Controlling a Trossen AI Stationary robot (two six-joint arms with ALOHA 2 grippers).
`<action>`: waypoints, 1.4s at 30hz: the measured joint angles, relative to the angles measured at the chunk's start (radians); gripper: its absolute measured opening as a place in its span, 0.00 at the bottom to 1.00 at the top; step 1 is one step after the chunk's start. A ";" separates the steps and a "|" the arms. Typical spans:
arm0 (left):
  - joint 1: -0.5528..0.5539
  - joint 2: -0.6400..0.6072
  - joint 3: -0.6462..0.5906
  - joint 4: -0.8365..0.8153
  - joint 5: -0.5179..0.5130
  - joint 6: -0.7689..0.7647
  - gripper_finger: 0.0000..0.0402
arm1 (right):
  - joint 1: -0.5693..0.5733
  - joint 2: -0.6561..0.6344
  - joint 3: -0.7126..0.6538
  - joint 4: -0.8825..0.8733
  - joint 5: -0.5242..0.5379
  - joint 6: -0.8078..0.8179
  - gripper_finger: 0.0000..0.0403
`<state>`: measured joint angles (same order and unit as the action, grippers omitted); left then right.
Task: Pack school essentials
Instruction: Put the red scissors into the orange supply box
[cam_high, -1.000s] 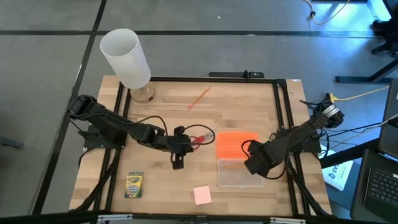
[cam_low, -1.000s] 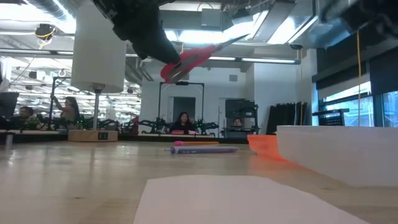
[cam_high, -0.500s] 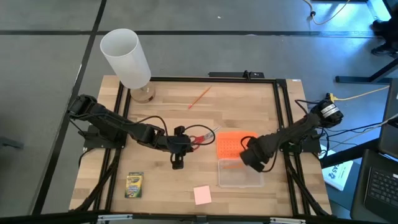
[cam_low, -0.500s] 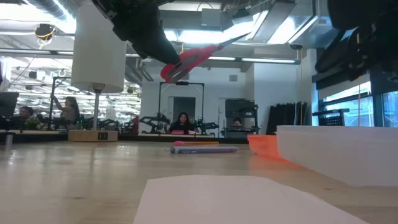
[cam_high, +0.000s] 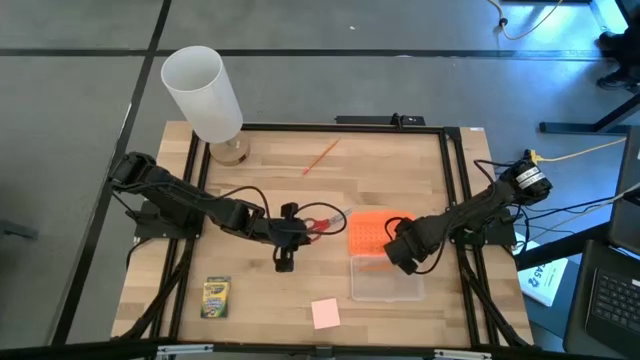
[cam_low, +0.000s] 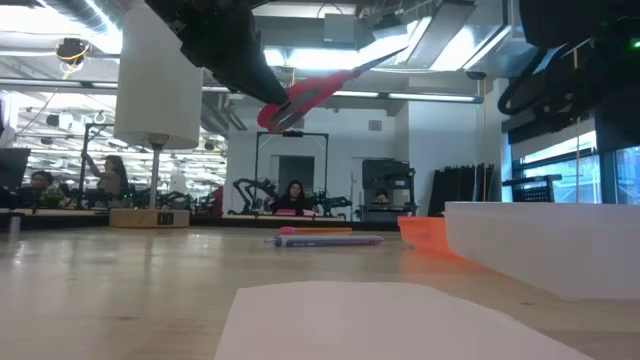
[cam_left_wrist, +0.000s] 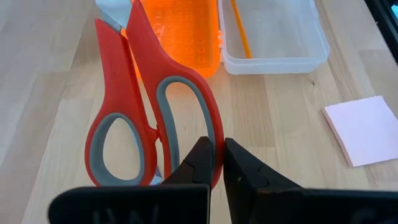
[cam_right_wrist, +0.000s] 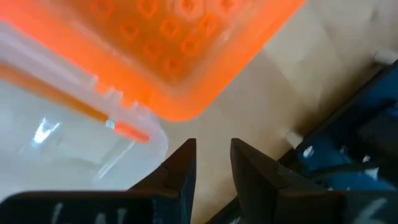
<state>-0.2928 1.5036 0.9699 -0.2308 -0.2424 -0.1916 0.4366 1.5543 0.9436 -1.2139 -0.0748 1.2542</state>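
The red-handled scissors (cam_left_wrist: 155, 106) hang clear above the table in my left gripper (cam_left_wrist: 216, 146), which is shut on them near the table's middle (cam_high: 300, 226). My right gripper (cam_right_wrist: 211, 152) is open and touches nothing. It hovers over the hinge between the clear box (cam_high: 385, 282) and its orange lid (cam_high: 368, 232). One orange pencil (cam_right_wrist: 74, 106) lies inside the box. Another thin pencil (cam_high: 320, 157) lies flat near the far edge. The crayon box (cam_high: 215, 296) and the pink pad (cam_high: 325, 313) lie flat near the near edge. A pen (cam_low: 322, 240) lies on the table. My left gripper pinches the outer rim of one handle loop (cam_left_wrist: 210, 127) between its two fingers. The scissors are lifted clear of the table (cam_low: 305, 95), tilted, with the shut blades pointing away from the gripper toward the orange lid.
The tall white cylinder (cam_high: 205, 92) stands at the far left corner. A black frame (cam_high: 452, 180) runs along the table's edges. Bare wood lies between the crayon box and the scissors and across the far half. People sit in the room beyond the table.
My right gripper has moved a little toward the table's left and far edge, from above the clear box to above the hinge by the orange lid. The left arm and the scissors have kept still.
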 joint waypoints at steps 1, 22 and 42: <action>0.000 0.000 0.000 0.000 0.000 0.005 0.02 | 0.000 0.000 0.000 0.001 0.001 0.003 0.25; 0.014 0.000 0.000 0.002 0.001 0.015 0.02 | 0.082 0.000 0.000 0.008 0.003 0.156 0.25; 0.158 0.017 0.150 -0.024 0.109 0.203 0.02 | 0.103 0.000 0.000 -0.055 -0.004 0.150 0.25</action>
<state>-0.1348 1.5202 1.1199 -0.2553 -0.1333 0.0116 0.5400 1.5547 0.9432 -1.2690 -0.0788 1.4044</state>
